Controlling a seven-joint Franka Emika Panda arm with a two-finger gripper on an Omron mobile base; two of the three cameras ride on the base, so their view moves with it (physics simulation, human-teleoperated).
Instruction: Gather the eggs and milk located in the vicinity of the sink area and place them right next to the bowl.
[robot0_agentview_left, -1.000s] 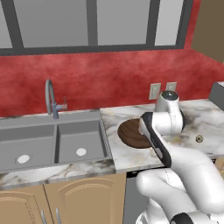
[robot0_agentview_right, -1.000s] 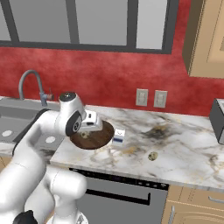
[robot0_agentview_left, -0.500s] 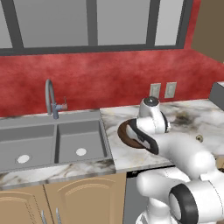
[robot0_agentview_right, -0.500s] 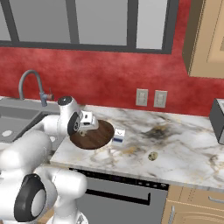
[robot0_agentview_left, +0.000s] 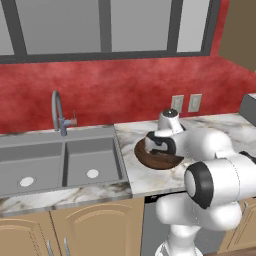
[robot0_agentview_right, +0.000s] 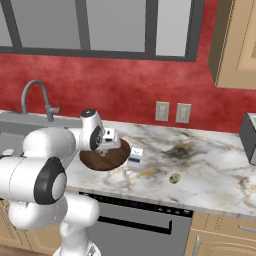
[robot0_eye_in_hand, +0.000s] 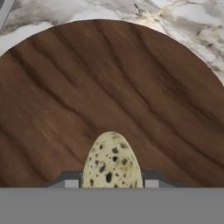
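- Hand view: the tool (robot0_eye_in_hand: 112, 183) is pinched tight on a speckled egg (robot0_eye_in_hand: 112, 162), its two dark tips flanking the shell, and it hangs directly over the brown bowl (robot0_eye_in_hand: 87, 87).
- Judged from the task, the egg belongs in the bowl, not beside it, so the lowering should go straight down inside the rim.
- A good release would come low over the bowl, tips parting slowly, since a rounded egg will likely roll if let go from a height.
- Right base view: the tool (robot0_agentview_right: 107, 138) sits above the bowl (robot0_agentview_right: 100, 159), with the milk (robot0_agentview_right: 134, 155) standing just beside the bowl's right rim.
- A second egg (robot0_agentview_right: 174, 178) lies on the desk (robot0_agentview_right: 215, 170) further right, apart from the bowl and near the front edge.
- Open marble shows behind the bowl toward the wall and to the right past the milk; the strip in front of the bowl is narrow and ends at the desk edge, a poor spot for something that rolls.
- Left base view: the sink (robot0_agentview_left: 60, 162) lies just left of the bowl (robot0_agentview_left: 155, 159), with only a thin band of desk between, so setting down on that side risks a roll into the basin.
- Nothing tall stands in the way except the milk, which a sideways sweep could tip.
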